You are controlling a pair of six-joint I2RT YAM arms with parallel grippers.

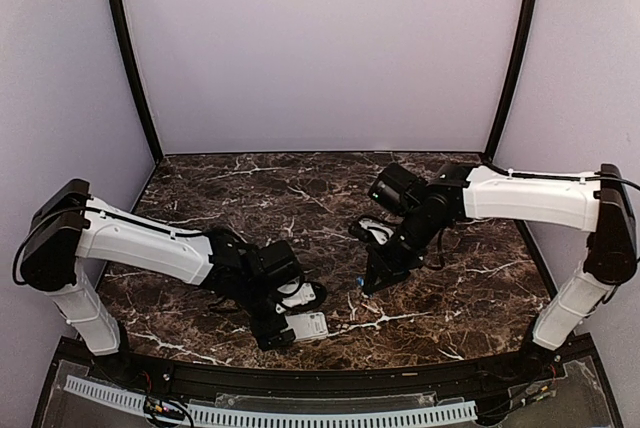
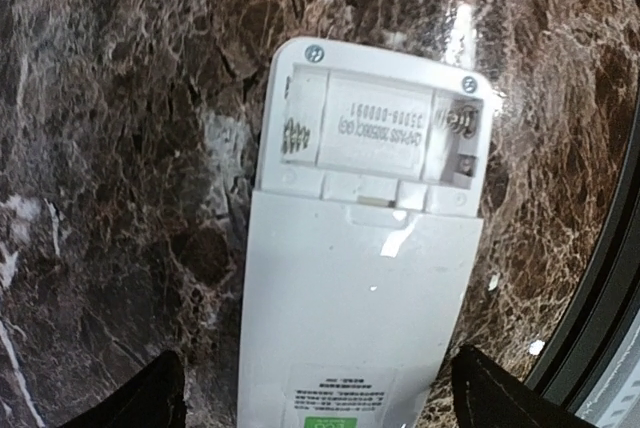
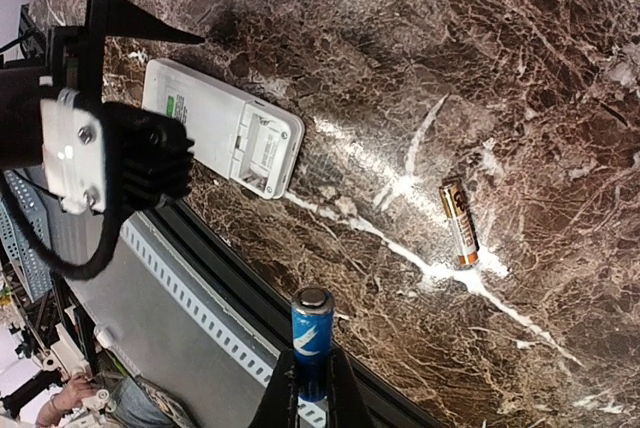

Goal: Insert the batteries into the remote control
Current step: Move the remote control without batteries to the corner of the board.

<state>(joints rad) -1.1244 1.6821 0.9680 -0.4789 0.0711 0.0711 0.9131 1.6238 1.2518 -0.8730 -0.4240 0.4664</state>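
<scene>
**Battery in hand, bay open: insert step is next**

Top view: L gripper (image 1: 297, 326) is low, jaws wide, with the remote (image 1: 310, 325) between them. R gripper (image 1: 372, 283) is well apart, pinched on a blue battery (image 1: 358, 279).

L wrist: the remote lies back-up on the table (image 2: 100, 148). The bay (image 2: 385, 133) is ahead of the jaws, open and empty, with a spring (image 2: 294, 135) visible. There's a gap beside one finger; can't tell if the other touches.

R wrist: the blue battery stands up out of the jaws. A second battery (image 3: 459, 222) lies loose ahead, off to one side.

To do it well, prob.: L steadies the remote vs skidding. R tilts the battery, flat end onto the spring first, presses it flat, then releases. Polarity marks are too small to read.
</scene>
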